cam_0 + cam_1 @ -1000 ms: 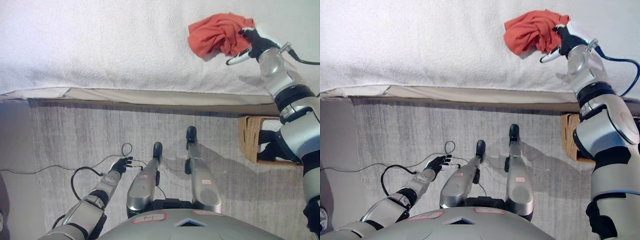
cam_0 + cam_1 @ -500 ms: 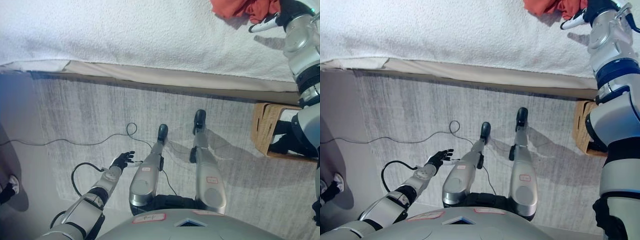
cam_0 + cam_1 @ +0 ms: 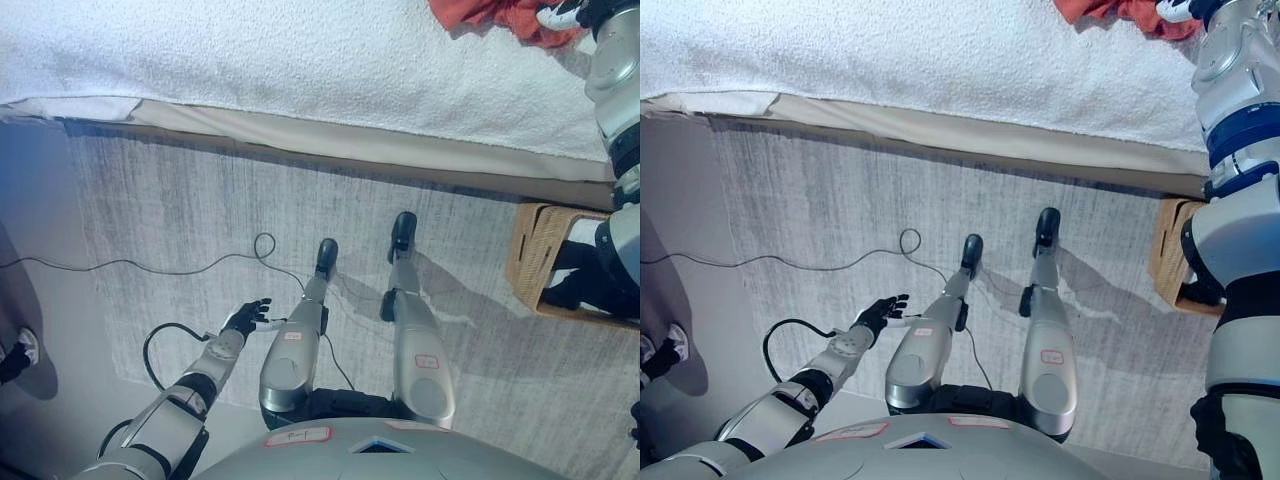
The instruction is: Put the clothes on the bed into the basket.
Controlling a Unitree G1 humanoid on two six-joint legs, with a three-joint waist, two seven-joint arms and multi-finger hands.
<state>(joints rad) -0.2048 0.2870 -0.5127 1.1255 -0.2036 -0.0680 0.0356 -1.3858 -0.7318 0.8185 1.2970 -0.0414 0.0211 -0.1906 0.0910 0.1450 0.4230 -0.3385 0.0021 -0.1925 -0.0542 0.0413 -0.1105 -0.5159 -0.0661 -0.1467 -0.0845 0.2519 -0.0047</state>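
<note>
A red-orange cloth (image 3: 485, 12) lies on the white bed cover (image 3: 300, 50) at the top right, cut off by the view's top edge. My right hand (image 3: 572, 12) is at the cloth's right end and is also mostly cut off by the top edge. It shows in the right eye view too (image 3: 1185, 8). A wicker basket (image 3: 528, 258) stands on the floor by the bed at the right, partly hidden by my right arm, with something dark inside (image 3: 575, 285). My left hand (image 3: 245, 320) hangs low over the rug, open and empty.
A grey rug (image 3: 180, 200) covers the floor between me and the bed's beige edge (image 3: 350, 150). A person's shoe (image 3: 15, 350) shows at the left edge.
The camera has shifted, so the bed, the cloth and my right hand now sit higher, at the top edge. My right hand stays at the cloth's right end. My left hand has hardly moved.
</note>
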